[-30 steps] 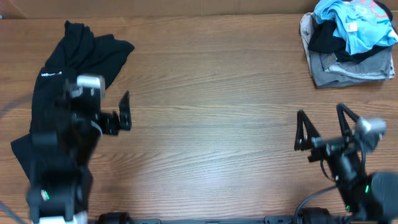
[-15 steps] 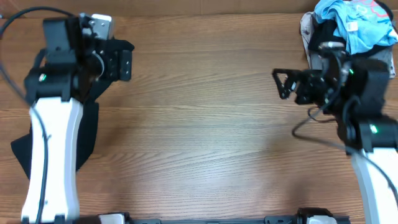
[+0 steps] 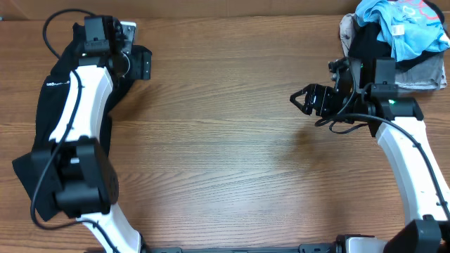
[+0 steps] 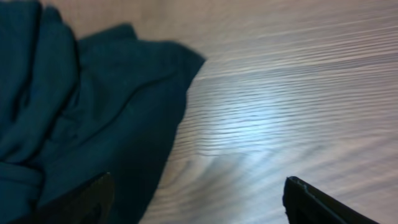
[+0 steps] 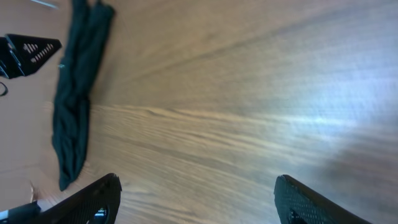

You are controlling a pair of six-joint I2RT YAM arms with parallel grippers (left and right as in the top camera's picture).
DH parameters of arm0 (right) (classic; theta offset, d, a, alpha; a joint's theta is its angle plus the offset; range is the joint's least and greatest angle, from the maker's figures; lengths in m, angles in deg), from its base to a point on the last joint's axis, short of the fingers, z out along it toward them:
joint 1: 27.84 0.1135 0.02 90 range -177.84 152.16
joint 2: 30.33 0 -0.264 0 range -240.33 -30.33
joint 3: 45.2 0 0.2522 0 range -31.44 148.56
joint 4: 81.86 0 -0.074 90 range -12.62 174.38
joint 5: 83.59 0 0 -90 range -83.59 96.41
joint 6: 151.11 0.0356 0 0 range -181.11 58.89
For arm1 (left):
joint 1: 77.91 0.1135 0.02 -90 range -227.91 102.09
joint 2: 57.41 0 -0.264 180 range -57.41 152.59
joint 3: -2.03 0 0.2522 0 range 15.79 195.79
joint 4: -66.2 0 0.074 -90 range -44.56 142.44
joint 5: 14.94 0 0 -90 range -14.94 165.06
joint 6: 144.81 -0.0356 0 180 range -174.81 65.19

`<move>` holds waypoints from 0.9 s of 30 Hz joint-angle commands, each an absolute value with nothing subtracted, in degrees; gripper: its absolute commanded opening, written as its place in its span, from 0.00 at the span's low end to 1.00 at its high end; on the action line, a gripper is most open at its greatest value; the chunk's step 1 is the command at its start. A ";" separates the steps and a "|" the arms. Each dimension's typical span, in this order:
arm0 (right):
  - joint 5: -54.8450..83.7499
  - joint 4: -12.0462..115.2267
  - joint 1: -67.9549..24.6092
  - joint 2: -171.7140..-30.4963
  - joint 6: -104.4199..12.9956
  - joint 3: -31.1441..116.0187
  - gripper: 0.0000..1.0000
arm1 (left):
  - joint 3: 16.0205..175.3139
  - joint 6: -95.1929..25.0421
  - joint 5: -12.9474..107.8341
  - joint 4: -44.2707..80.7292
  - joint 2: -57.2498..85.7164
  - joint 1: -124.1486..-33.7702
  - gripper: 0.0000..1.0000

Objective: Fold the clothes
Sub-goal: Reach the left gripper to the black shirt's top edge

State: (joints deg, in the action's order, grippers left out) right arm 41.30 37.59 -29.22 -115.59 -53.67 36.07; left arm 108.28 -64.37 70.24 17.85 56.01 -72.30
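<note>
Along the left edge of the overhead view, from the upper left down to the lower left corner, the clothes [image 3: 43, 112] lie as one long, rumpled black strip on the tabletop [image 3: 225, 140]. A small line of white lettering [image 3: 58, 83] shows near the top. No flat spread, straight edge or tidy layer is visible, so by my reading the folding has not yet begun and the whole job is left: the fabric needs spreading out, then folding over.

The left arm [image 3: 84, 98] reaches over the garment to the upper left, and the left jaws stand wide with nothing between them. In the left wrist view they hang above the right-hand border of the dark cloth [image 4: 81, 112], where it meets bare wood, not touching it as far as I can tell.

The right arm [image 3: 408, 154] is at the right of the overhead view, well apart from the garment. The right jaws are also wide and empty over bare tabletop, with the black strip [image 5: 74, 106] far off at the upper left of the right wrist view.

At the upper right corner, a light blue shirt [image 3: 401, 24] sits on top of a grey folded garment [image 3: 394, 79]; neither looks part of this step
</note>
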 commanded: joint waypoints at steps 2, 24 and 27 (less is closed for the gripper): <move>35.73 35.27 -27.98 -116.22 -54.04 37.20 0.82 | 109.50 -66.52 71.20 19.11 60.80 -70.29 0.89; 32.78 34.12 -24.79 -116.22 -54.00 37.18 0.76 | 109.50 -71.08 78.24 22.02 72.60 -69.20 0.14; 32.78 34.09 -24.79 -116.22 -53.89 37.18 0.74 | 109.50 -70.14 78.26 23.03 72.60 -69.68 0.04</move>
State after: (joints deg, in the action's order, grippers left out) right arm 33.02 33.85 -25.07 -116.50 -53.65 36.07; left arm 108.80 -70.30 77.08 22.48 70.72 -69.27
